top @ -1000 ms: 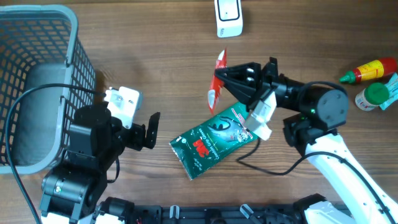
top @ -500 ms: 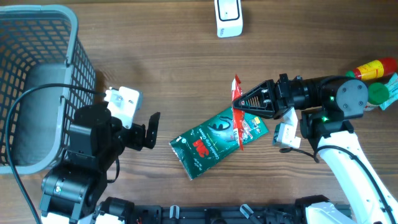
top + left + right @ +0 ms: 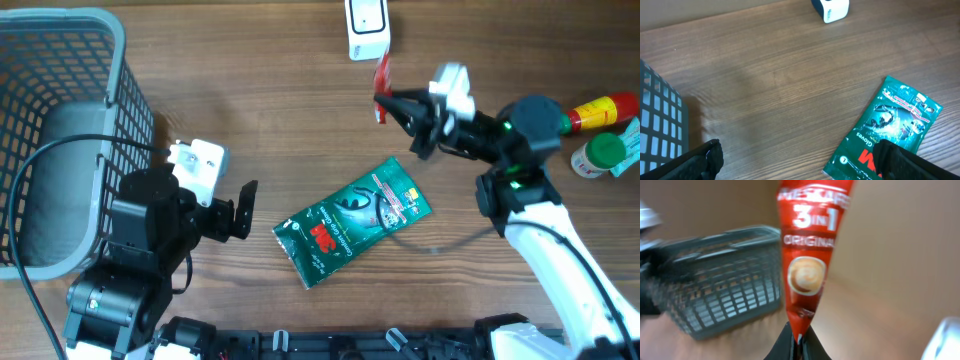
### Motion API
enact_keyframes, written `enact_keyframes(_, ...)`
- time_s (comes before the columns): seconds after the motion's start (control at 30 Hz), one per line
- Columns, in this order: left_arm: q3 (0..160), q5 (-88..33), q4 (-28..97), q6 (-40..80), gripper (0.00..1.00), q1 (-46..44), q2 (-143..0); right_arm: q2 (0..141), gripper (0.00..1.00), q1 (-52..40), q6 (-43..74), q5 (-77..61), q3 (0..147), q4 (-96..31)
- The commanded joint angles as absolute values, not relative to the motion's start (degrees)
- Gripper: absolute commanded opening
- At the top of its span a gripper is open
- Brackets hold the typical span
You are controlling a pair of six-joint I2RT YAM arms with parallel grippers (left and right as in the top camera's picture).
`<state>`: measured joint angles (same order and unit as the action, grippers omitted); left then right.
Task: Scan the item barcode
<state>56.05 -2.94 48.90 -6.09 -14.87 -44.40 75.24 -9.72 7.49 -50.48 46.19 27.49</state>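
My right gripper (image 3: 393,103) is shut on the lower tip of a red "3 in 1 Original" coffee sachet (image 3: 381,80), held in the air just below the white scanner (image 3: 367,28) at the table's far edge. In the right wrist view the sachet (image 3: 807,255) stands upright out of the shut fingertips (image 3: 799,341); no barcode shows on this face. My left gripper (image 3: 243,208) hangs open over bare wood at the front left, holding nothing. In the left wrist view its gripper (image 3: 800,159) stands wide, the right finger over the edge of a green glove packet (image 3: 890,125).
The green glove packet (image 3: 352,222) lies flat mid-table. A grey mesh basket (image 3: 60,30) fills the far left. A red sauce bottle (image 3: 597,112) and a green-capped bottle (image 3: 600,152) lie at the right edge. The scanner (image 3: 830,8) shows at the top of the left wrist view.
The right arm has lowered the red sachet through the air and swung it away toward the scanner, turning the wrist. The left arm has not moved.
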Motion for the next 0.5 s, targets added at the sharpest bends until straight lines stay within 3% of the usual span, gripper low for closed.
enact_keyframes(0.0, 56.01, -3.4, 48.75, -5.72, 1.0, -14.61, -44.29, 79.37, 0.09, -9.78, 35.81, -41.52, 45.89, 19.44)
enact_keyframes(0.03, 56.01, -3.4, 48.75, -5.72, 1.0, -14.61, -44.29, 80.44, 0.29, -9.78, 39.94, -41.52, 45.89, 17.89)
enact_keyframes(0.07, 56.01, -3.4, 48.75, -5.72, 1.0, -14.61, -44.29, 81.73, 0.31, -9.78, 41.23, -41.41, 45.89, 18.13)
enact_keyframes(0.13, 56.01, -3.4, 48.75, -5.72, 1.0, -14.61, -44.29, 84.77, 0.07, -9.78, 45.5, -36.12, 45.89, 19.07)
enact_keyframes(0.4, 56.01, -3.4, 48.75, -5.72, 1.0, -14.61, -44.29, 96.97, 0.05, -9.8, 48.16, -34.28, 50.63, 23.73)
enact_keyframes(0.43, 56.01, -3.4, 48.75, -5.72, 1.0, -14.61, -44.29, 97.19, 0.15, -9.98, 45.93, -34.26, 50.74, 23.68)
enact_keyframes(0.47, 56.01, -3.4, 48.75, -5.72, 1.0, -14.61, -44.29, 97.19, 0.37, -10.52, 40.27, -34.35, 50.78, 23.51)
